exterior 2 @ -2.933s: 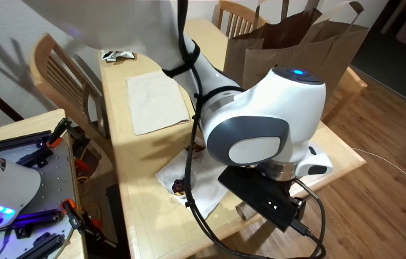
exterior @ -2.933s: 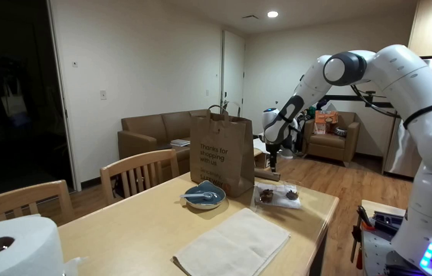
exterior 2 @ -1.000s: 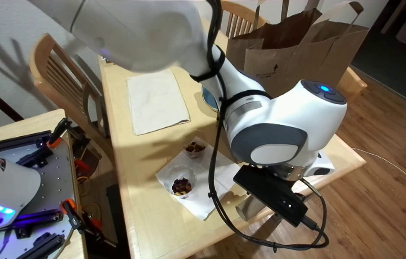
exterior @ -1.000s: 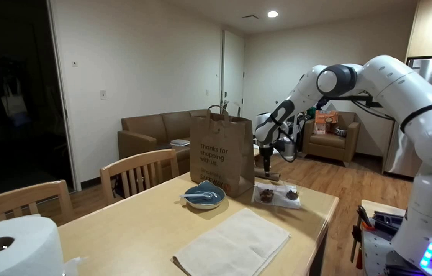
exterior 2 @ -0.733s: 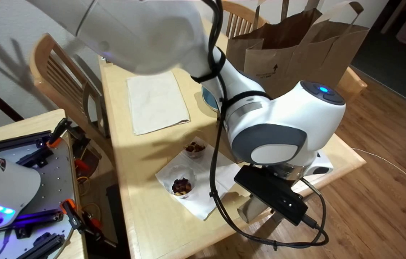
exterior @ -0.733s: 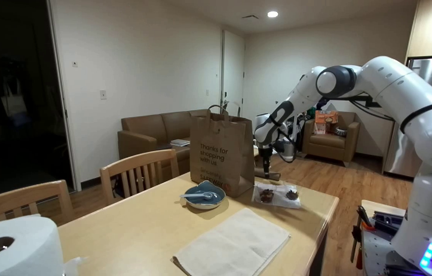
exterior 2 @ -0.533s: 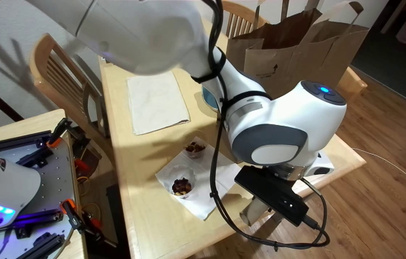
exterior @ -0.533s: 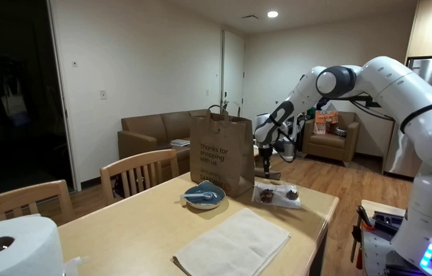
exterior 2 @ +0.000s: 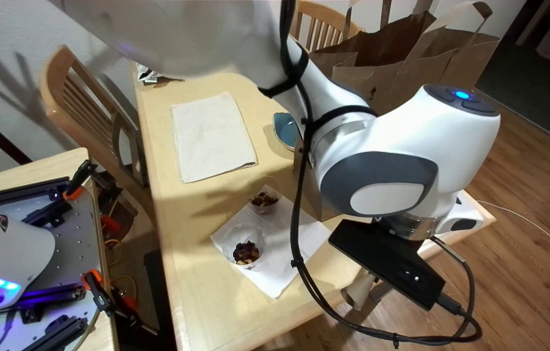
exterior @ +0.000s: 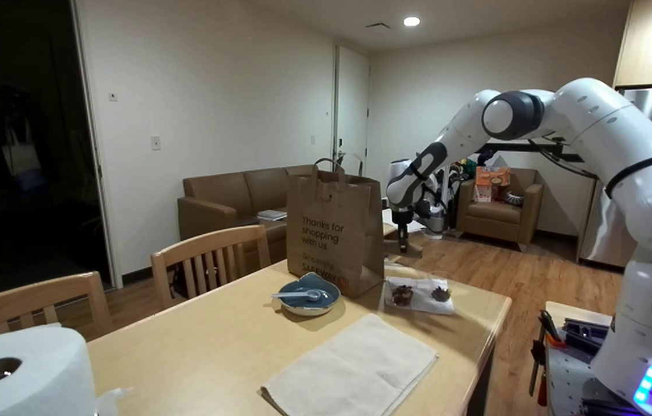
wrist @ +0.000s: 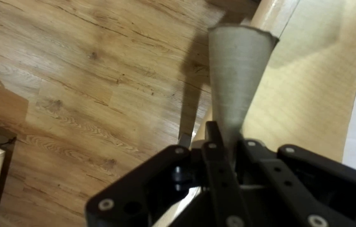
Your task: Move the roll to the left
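The roll, a brown-grey cardboard tube, is pinched between the two black fingers of my gripper in the wrist view. It looks squeezed flat where the fingers grip it and flares to its wider end. In an exterior view the roll hangs level below the gripper, raised above the table's far edge. Elsewhere an exterior view shows only the near end of the roll, with the wrist camera housing covering the fingers.
A tall paper bag stands right beside the gripper. On the table are a white napkin under two small cups, a blue bowl with a spoon, and a folded cloth. A white paper roll stands in front.
Over the last second my fingers have shut on the roll. In the last half second the gripper has risen, lifting the roll off the table.
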Available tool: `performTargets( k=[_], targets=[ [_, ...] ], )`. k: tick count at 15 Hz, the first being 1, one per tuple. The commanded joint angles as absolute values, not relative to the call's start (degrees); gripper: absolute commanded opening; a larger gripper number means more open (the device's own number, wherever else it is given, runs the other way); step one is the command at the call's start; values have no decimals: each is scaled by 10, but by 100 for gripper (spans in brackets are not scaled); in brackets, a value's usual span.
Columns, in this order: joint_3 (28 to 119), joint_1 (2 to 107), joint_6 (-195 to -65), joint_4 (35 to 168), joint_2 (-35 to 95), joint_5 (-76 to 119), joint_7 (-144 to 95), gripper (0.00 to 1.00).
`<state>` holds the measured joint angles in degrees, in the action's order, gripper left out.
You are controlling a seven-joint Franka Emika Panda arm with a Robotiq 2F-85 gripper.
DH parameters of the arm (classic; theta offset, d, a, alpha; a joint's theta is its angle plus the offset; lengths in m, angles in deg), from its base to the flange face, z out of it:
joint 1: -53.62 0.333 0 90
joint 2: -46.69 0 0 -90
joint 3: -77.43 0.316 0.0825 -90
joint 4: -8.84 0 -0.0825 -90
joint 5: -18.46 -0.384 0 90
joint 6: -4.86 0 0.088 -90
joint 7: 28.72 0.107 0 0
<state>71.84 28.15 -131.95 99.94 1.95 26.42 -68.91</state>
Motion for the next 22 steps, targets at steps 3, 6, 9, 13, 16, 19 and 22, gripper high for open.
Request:
performTargets(
  k=[3, 6, 9, 13, 16, 19, 22],
  targets=[
    [695, 302, -1357, 1087, 138, 284, -675, 0],
    [681, 321, -1384, 1138, 205, 301, -666, 1],
    [656, 356, -1431, 1206, 286, 355, -641, 1],
    [633, 393, -1468, 1280, 384, 450, -583, 1],
    [627, 403, -1470, 1317, 445, 510, -533, 1],
    [630, 398, -1468, 1345, 491, 548, -495, 1],
    [632, 392, -1462, 1361, 522, 584, -455, 1]
  ],
)
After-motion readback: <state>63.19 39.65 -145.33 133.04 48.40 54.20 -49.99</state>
